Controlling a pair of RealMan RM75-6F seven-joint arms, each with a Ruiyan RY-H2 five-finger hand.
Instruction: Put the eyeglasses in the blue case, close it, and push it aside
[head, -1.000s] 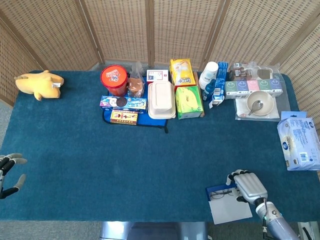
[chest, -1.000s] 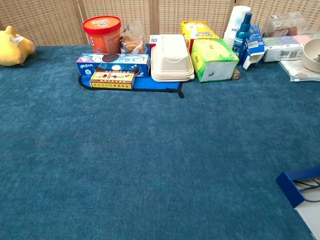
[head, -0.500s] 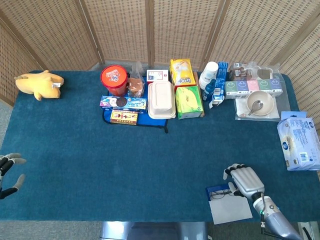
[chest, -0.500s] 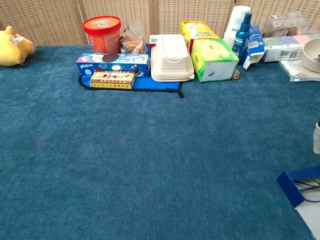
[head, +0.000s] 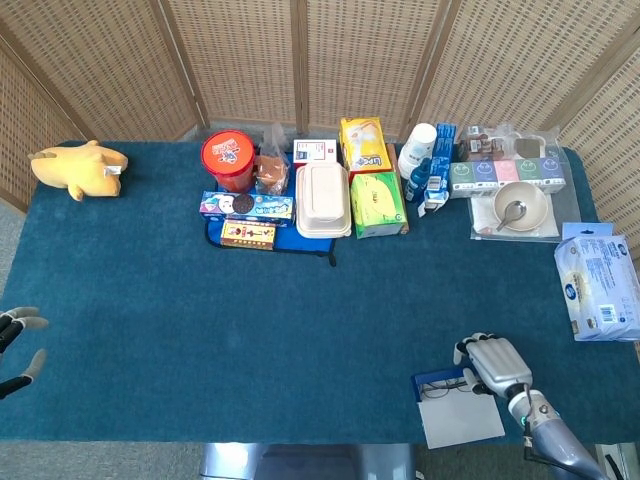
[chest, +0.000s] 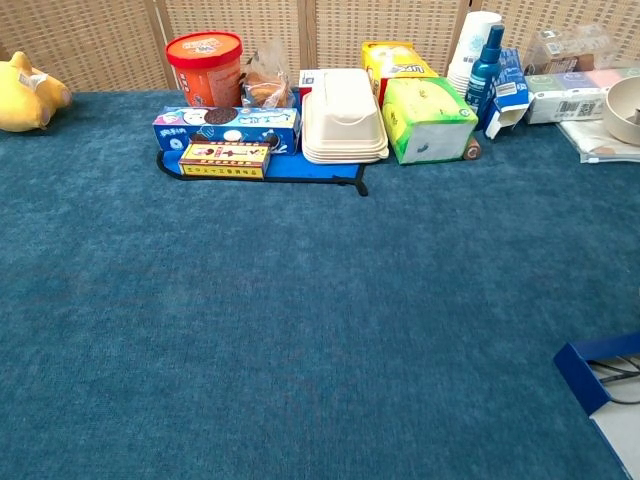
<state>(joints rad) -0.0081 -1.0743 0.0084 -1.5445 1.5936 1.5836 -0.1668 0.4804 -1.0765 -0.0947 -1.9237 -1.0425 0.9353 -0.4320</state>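
At about 8 o'clock on the blue cloth-covered table (head: 150, 300), at the very left edge of the head view, the robot's left hand (head: 15, 348) shows only in part: its dark, grey-tipped fingers are spread apart with nothing between them.

At 10 o'clock lies a yellow plush toy (head: 78, 168). Towards 12 o'clock stands a crowded row: a red round tub (head: 229, 160), a blue biscuit box (head: 246, 207), a white clamshell food container (head: 323, 200), a green tissue box (head: 377, 204), a yellow carton (head: 364, 145) behind it, and a dark blue spray bottle (chest: 485, 58). At 2 o'clock a beige bowl with a spoon (head: 520, 208) sits on a clear sleeve, and at 3 o'clock a pale blue pack of wipes (head: 598, 288) rests at the table edge.

At 5 o'clock, near the front edge, the open blue rectangular eyeglasses case (head: 438, 385) lies with its white lid (head: 463, 420) flat towards the front. The thin dark-framed eyeglasses (head: 447, 387) lie inside it. The right hand (head: 494, 364), white and segmented, rests palm-down just at the case's 3 o'clock end, fingers curled over; whether they pinch the eyeglasses cannot be told. In the chest view only the case's corner shows, at lower right.
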